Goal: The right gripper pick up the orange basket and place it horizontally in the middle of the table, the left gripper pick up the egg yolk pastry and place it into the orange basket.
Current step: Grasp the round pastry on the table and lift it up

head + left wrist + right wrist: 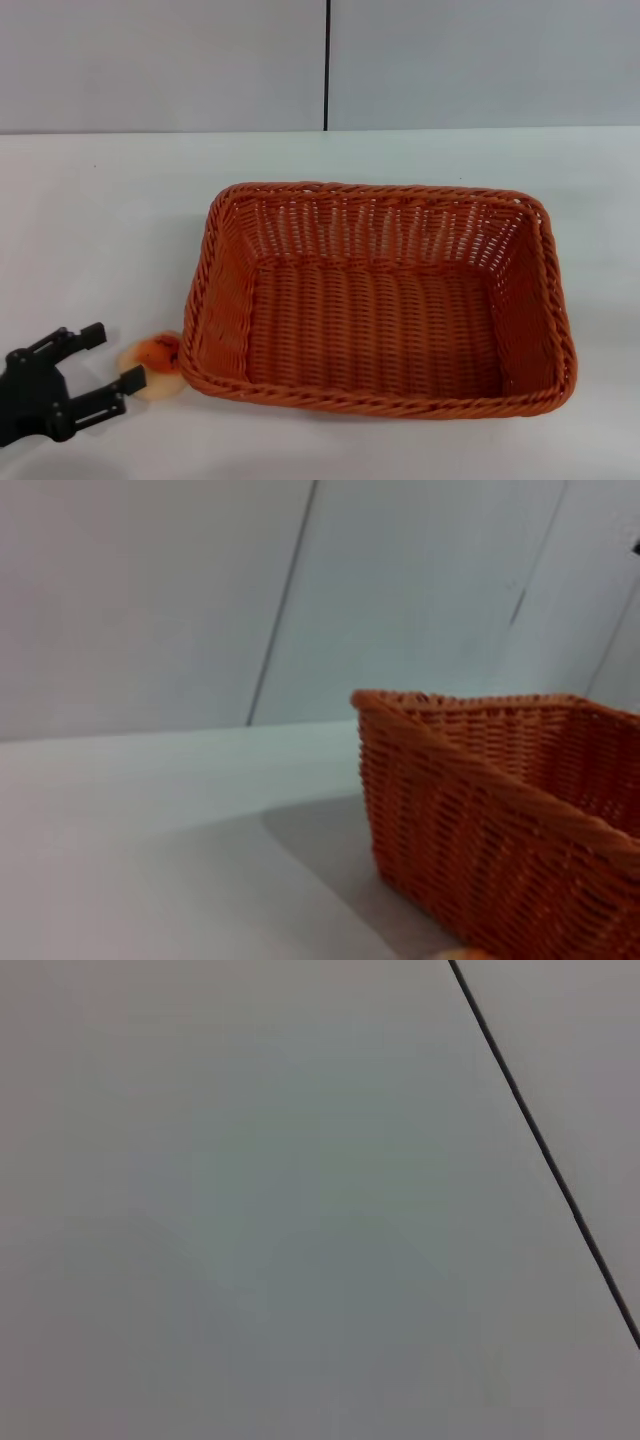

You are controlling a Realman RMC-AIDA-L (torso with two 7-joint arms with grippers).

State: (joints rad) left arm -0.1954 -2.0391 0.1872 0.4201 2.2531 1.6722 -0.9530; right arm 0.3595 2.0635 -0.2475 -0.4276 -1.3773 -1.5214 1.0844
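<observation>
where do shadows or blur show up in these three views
Head view: even light, the egg yolk pastry looks soft and smeared beside the open left gripper. Left wrist view: the orange basket casts a grey shadow on the table; its near wall is blurred. Right wrist view: only a plain grey surface with one dark line.

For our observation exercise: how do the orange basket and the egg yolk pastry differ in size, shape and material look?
The orange basket is far larger than the egg yolk pastry. The basket is rectangular, woven and openwork; the pastry is small and rounded, with no weave. The basket is orange all over; the pastry is pale with an orange-brown top. Both rest on the white table, side by side.
</observation>
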